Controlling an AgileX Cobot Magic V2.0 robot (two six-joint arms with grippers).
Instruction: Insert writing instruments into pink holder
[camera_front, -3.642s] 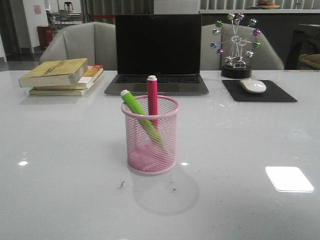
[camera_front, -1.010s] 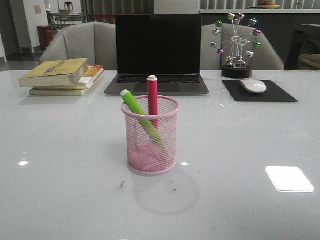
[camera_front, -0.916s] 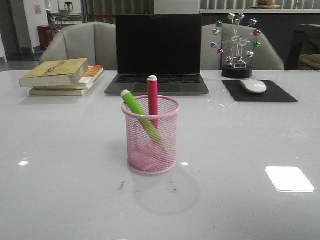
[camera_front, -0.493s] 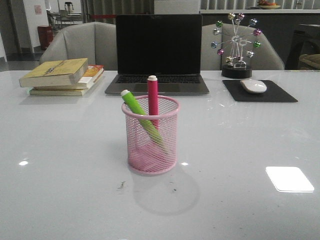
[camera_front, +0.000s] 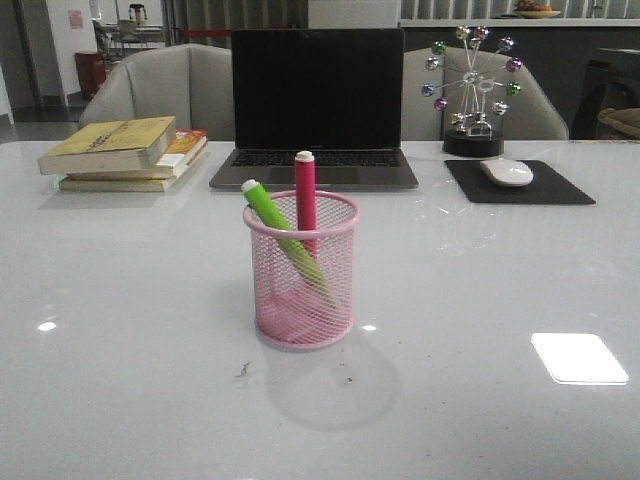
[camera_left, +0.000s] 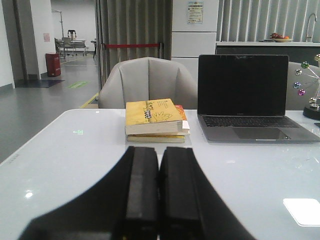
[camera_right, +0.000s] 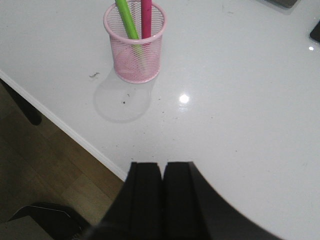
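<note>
The pink holder (camera_front: 301, 270) stands on the white table in the middle of the front view, and shows again in the right wrist view (camera_right: 135, 47). Both writing instruments are inside it: the lime green marker (camera_front: 272, 218) leans left, the magenta marker (camera_front: 305, 195) stands nearly upright; both also show in the right wrist view, green marker (camera_right: 126, 17), magenta marker (camera_right: 146, 17). My left gripper (camera_left: 159, 150) is shut and empty, far from the holder. My right gripper (camera_right: 162, 166) is shut and empty, hovering over the table's front edge. Neither arm shows in the front view.
An open, dark-screened laptop (camera_front: 315, 110) sits behind the holder. A stack of books (camera_front: 125, 152) lies at the back left, also books (camera_left: 155, 120). A mouse (camera_front: 506, 172) on a black pad (camera_front: 520, 185) and a beaded ornament (camera_front: 472, 90) stand back right. The table edge (camera_right: 75, 132) drops to the floor.
</note>
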